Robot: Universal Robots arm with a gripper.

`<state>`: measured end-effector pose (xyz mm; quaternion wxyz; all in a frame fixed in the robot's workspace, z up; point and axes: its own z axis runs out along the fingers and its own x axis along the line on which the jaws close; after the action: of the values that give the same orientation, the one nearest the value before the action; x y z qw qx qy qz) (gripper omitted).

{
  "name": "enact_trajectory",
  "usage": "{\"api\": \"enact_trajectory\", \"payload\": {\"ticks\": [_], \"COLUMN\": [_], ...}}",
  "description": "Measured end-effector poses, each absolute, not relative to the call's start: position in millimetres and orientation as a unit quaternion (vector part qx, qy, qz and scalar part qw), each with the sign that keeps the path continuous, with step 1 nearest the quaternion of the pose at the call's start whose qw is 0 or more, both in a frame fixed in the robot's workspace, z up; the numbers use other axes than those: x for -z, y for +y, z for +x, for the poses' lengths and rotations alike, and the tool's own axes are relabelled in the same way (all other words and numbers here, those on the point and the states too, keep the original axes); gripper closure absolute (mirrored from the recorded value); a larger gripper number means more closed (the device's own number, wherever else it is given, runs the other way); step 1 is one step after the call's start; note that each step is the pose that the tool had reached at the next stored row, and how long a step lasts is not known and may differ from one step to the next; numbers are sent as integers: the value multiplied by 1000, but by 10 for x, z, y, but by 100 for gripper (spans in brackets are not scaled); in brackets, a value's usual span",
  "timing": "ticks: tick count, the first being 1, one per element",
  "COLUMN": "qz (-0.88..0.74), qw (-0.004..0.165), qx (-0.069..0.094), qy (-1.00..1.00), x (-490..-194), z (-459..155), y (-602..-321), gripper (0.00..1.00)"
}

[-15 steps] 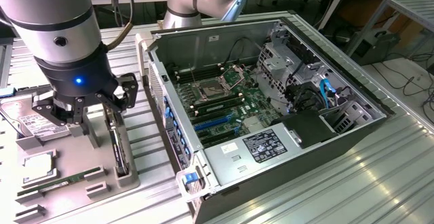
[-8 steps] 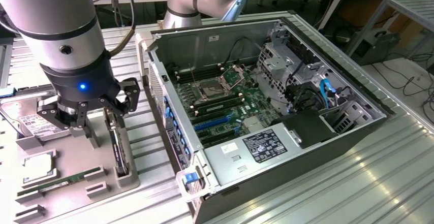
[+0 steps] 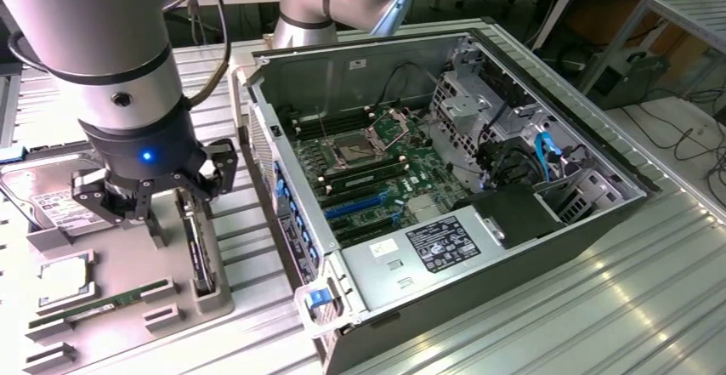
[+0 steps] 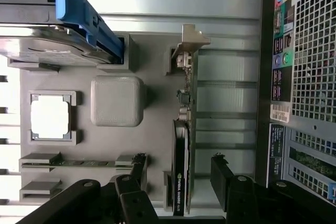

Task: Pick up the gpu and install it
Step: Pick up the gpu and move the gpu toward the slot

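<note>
The gpu (image 4: 182, 150) is a thin black card standing on edge in a slot of the grey parts tray (image 4: 152, 66), its silvery bracket (image 4: 191, 38) at one end. My gripper (image 4: 180, 169) hangs just above it, open. One finger (image 4: 139, 166) is on each side of the card, with a gap to each face, so nothing is gripped. In the exterior view the gripper (image 3: 170, 222) hovers over the gpu (image 3: 202, 260) on the tray (image 3: 216, 303), at that view's left of the computer case.
The open computer case (image 3: 590, 222) lies at the exterior view's right, with blue expansion slots (image 3: 354, 207) on its motherboard. The tray also holds a hard drive (image 3: 57, 205), a CPU (image 3: 68, 277) and a RAM stick (image 3: 102, 303). The case's rear panel (image 4: 304, 77) stands close beside the tray.
</note>
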<state>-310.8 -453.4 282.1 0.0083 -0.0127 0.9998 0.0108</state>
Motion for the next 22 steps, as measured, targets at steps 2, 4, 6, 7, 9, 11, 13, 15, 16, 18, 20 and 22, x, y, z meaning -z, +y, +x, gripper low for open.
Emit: {"api": "enact_trajectory", "payload": {"ticks": [2,4,6,7,9,11,13,15,16,18,20,22], "qz": [-13,-13,-13,-13,-13,-13,-13,-13,-13,-13,-13,-13], "qw": [8,8,8,8,8,8,8,8,8,8,8,8], "qx": [-11,-11,-11,-11,-11,-11,-11,-11,-11,-11,-11,-11], "qy": [1000,1000,1000,1000,1000,1000,1000,1000,1000,1000,1000,1000], "x": [-2788,-2752,-2741,-2735,-2715,-2691,-2675,-2659,-2652,-2635,-2625,-2614], "z": [-3106,-3104,-3095,-3087,-3085,-3081,-3076,-3074,-3074,-3074,-3073,-3071], "y": [-4534,-4533,-4534,-4535,-4534,-4535,-4536,-4536,-4536,-4537,-4537,-4537], "gripper": [39,39,39,39,39,39,39,39,39,39,39,39]}}
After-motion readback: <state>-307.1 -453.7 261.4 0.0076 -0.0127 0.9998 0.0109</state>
